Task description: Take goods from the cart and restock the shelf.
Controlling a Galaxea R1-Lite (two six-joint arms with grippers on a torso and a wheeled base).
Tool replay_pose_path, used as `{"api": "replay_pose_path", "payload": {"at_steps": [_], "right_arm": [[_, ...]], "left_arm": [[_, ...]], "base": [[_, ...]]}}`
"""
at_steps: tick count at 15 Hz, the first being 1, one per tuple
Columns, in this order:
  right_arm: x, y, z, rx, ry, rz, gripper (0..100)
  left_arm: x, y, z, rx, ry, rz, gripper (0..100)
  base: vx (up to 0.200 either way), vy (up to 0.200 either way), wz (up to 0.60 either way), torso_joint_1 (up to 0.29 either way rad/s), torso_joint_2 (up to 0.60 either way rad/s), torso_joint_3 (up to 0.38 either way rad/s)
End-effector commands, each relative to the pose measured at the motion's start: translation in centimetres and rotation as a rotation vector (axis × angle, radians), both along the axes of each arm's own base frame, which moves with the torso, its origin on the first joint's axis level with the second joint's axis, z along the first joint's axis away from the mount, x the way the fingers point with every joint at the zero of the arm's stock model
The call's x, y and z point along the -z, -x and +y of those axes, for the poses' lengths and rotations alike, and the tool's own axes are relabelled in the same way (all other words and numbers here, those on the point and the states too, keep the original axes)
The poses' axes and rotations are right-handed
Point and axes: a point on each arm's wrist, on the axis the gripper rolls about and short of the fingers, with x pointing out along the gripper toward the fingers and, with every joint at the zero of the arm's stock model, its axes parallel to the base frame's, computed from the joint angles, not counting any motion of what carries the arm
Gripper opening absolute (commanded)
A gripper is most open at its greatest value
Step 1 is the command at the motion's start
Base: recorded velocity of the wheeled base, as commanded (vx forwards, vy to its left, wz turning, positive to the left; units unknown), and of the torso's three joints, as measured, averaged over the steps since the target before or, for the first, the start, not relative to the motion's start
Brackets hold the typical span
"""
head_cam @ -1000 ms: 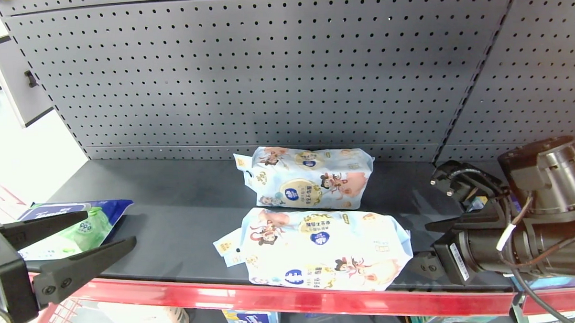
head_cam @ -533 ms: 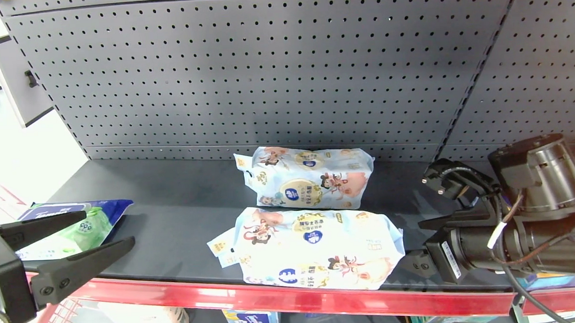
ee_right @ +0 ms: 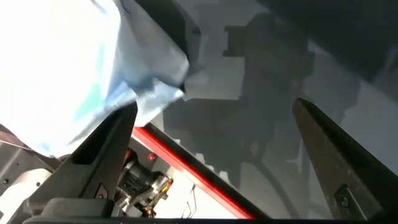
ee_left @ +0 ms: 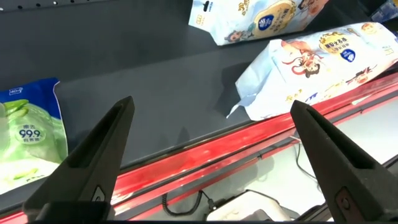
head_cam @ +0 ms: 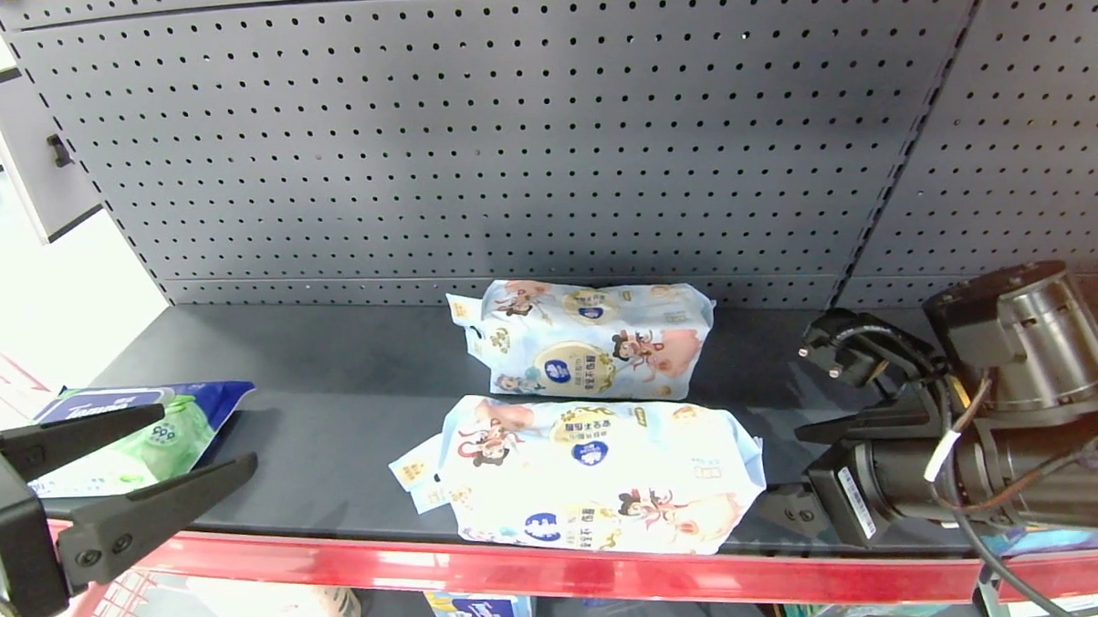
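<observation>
Two pale blue printed packs lie on the dark shelf: the rear pack near the pegboard and the front pack along the red front edge. My right gripper is open at the front pack's right end; the right wrist view has that pack's crinkled end beside one finger, with the right gripper wide apart. At the shelf's left front my left gripper is open and holds nothing, close to a green pack. From the left wrist, the left gripper faces the front pack and the green pack.
A grey pegboard backs the shelf, and a red strip lines its front edge. More goods sit on the level below. Red cart wire is at the lower left. Bare shelf lies between the green pack and the blue packs.
My right gripper has moved left along the shelf front, and the front pack has slid left with it. The left gripper and the other packs have stayed put.
</observation>
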Motion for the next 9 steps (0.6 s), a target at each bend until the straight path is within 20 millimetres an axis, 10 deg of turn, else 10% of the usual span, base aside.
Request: {"api": "replay_pose_path", "payload": {"at_steps": [1, 9], "right_arm": [[-0.3, 1.0, -0.7, 0.023, -0.002, -0.021, 100], [-4.7, 12.1, -10.2, 0.384, -0.114, -0.384, 100]], "left_arm": [[0.3, 0.0, 0.0, -0.001, -0.003, 0.012, 100], [0.4, 1.1, 0.6, -0.132, -0.035, -0.053, 100]], "base": [[0.0, 0.0, 0.0, 0.0, 0.0, 0.0], [0.0, 0.0, 0.0, 0.0, 0.0, 0.0]]}}
